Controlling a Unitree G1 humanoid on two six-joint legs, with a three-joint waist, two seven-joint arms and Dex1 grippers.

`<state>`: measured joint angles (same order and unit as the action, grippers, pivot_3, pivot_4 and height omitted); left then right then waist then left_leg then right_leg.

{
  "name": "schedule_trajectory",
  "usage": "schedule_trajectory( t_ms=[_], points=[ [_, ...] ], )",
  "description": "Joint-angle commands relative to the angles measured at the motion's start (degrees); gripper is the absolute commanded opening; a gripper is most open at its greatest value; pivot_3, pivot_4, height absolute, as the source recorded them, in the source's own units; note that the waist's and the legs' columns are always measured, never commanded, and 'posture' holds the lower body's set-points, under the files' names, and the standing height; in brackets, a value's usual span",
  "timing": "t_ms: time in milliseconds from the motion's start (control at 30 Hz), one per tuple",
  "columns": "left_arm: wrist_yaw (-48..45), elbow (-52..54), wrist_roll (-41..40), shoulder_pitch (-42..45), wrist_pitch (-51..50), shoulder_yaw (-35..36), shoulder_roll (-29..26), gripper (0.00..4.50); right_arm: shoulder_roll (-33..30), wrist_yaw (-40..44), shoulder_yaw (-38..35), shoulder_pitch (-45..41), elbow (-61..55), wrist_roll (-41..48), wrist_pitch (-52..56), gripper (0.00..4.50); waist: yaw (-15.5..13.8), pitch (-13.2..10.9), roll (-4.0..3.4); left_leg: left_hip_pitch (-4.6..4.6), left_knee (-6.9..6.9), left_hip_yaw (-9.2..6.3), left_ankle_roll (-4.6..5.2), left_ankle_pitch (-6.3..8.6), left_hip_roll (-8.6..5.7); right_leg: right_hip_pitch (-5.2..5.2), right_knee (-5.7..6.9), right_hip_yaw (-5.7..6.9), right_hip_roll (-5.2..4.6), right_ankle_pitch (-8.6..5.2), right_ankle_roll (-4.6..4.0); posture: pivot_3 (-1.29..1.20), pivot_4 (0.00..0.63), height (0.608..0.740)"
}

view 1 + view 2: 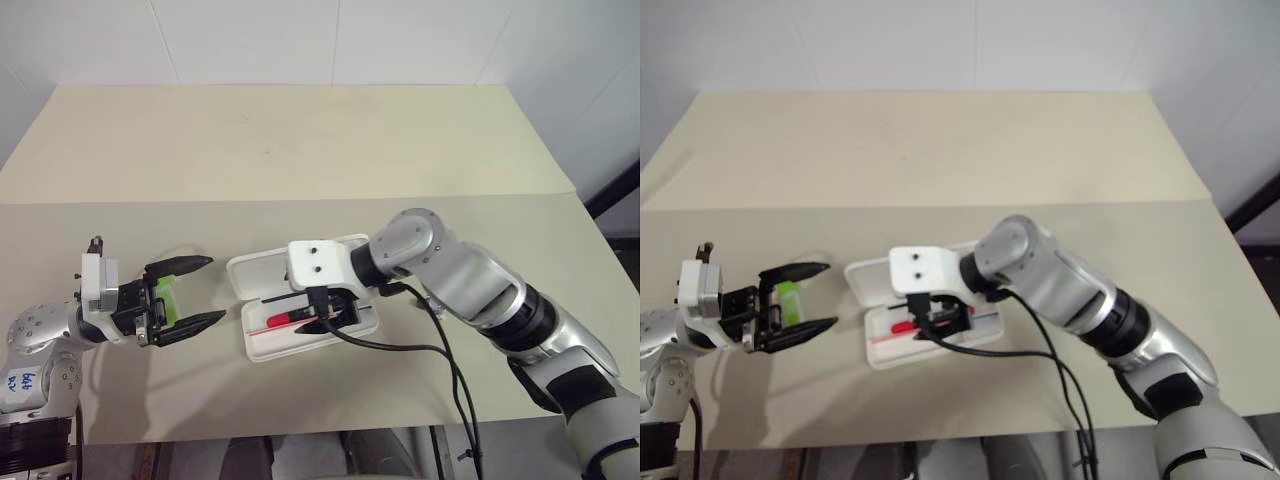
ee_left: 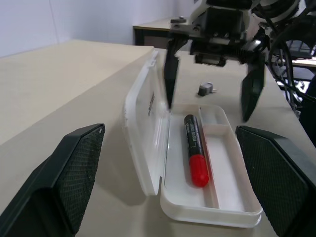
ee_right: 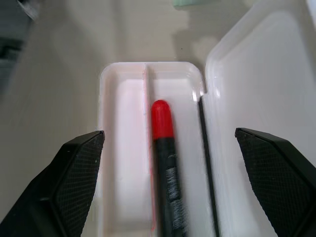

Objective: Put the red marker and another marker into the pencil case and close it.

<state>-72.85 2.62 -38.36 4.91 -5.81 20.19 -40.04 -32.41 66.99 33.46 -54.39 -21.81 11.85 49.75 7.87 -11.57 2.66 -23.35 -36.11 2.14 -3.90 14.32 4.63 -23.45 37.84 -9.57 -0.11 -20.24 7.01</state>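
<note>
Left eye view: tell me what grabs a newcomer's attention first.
The open pencil case lies mid-table with the red marker inside its tray, lid swung back. The right hand hovers right over it, fingers spread and empty. At the table's left, the left hand stands open, the green marker showing between its fingers.

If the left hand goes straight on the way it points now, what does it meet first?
Most likely the pencil case, at its raised open lid or front edge; the red marker lies inside. Depth is hard to judge.

Pencil case lid: dark lettering, unreadable. Red marker print illegible.
</note>
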Motion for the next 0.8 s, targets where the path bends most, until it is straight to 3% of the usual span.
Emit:
schedule_trajectory(
  t_ms=[33,233,500,800],
  points=[
    [2.69,2.38,-0.02,-1.41,-0.29,1.12,0.50,4.50,-3.80,4.47,-5.55,2.64,-3.37,4.95,-2.94,4.48,-0.07,0.00,0.00,0.00,0.00,0.00,0.00,0.00,0.00,0.00,0.00,0.00,0.00,0.00,0.00,0.00,0.150,0.740],
    [10.22,6.39,0.68,-4.96,-1.73,2.50,1.64,4.50,-5.64,7.14,-13.60,7.54,-3.61,13.33,-4.24,4.48,0.07,0.00,0.01,0.05,0.00,-0.02,0.01,0.01,0.06,0.05,0.02,-0.02,0.08,0.01,0.01,0.00,0.150,0.740],
    [23.58,14.92,1.21,-11.22,-4.71,4.48,4.95,4.50,-6.67,8.66,-20.89,14.46,-1.72,17.53,-12.43,4.48,-0.15,0.02,0.04,0.06,-0.05,-0.01,0.01,0.01,-0.01,0.14,-0.06,-0.03,-0.01,0.03,0.07,0.00,0.150,0.740],
    [45.84,24.02,5.87,-14.32,-11.09,3.68,13.23,4.50,-7.22,9.66,-25.75,18.90,2.09,20.44,-17.75,4.48,-0.60,0.03,0.05,0.13,-0.13,-0.04,0.01,0.01,-0.04,0.30,-0.09,-0.05,0.03,0.07,0.12,0.00,0.150,0.740]
  ],
)
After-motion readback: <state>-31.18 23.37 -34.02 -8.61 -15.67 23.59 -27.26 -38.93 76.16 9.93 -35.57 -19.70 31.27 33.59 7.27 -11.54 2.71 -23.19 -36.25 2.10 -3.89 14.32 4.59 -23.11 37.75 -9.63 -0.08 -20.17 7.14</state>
